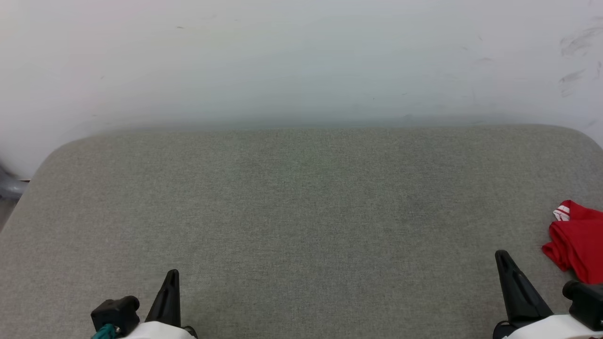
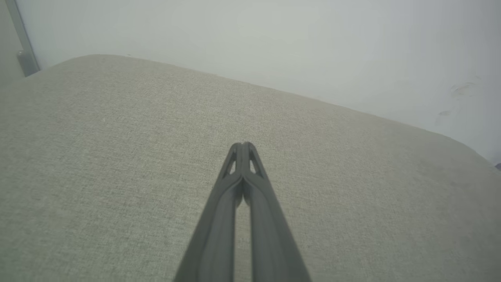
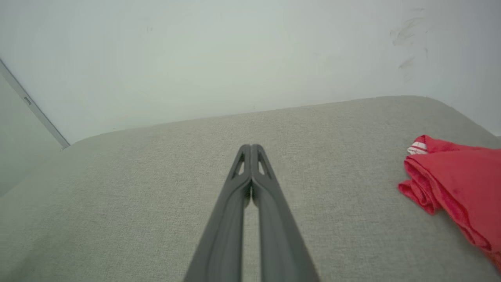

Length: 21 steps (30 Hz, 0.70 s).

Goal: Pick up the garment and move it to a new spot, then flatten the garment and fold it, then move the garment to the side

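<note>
Garment (image 1: 577, 245) lies bunched in a red heap at the far right edge of the grey cushion (image 1: 301, 212), near the right gripper (image 1: 502, 255) and well apart from the left gripper (image 1: 173, 274). Part of it runs past the edge of the head view. It looks thin, soft and light, so it should drape and slide rather than keep a shape, and a pinch may lift only 1 or 2 layers. The rolled red edge facing the right gripper, or the corner with the white striped band, seems the best place to take hold. Both grippers are over bare cushion, each with its 2 fingers pressed together, grasping nothing. I see no box, basket or tray here.
</note>
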Motion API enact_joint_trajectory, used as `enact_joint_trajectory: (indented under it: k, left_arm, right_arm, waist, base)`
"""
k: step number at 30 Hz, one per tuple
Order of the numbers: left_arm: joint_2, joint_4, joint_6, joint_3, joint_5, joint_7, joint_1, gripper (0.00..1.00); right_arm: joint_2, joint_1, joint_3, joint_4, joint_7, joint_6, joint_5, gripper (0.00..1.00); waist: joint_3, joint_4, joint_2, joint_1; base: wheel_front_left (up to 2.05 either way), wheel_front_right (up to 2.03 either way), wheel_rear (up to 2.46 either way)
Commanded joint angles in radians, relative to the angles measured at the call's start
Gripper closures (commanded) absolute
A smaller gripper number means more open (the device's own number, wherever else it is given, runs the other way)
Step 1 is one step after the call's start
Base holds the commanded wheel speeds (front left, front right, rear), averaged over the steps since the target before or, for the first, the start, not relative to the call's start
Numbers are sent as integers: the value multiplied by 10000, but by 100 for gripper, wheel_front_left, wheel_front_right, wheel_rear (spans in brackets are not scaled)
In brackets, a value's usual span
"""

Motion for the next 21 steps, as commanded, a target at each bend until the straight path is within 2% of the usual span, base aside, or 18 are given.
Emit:
enact_joint_trajectory:
  k: [1,21]
  left_arm:
    - [24,-120,-111,179,-442,117,-293,100]
    - [-333,-13,-566,797,-3354,962,-680,100]
  right_arm:
    - [-83,-311,23,17,-45,-1,567,100]
    - [-218,-1049,117,1108,-72,-2,4126,100]
  waist:
    - [8,0,0,0]
    - [92,9,0,0]
  base:
    - [0,0,0]
    - [0,0,0]
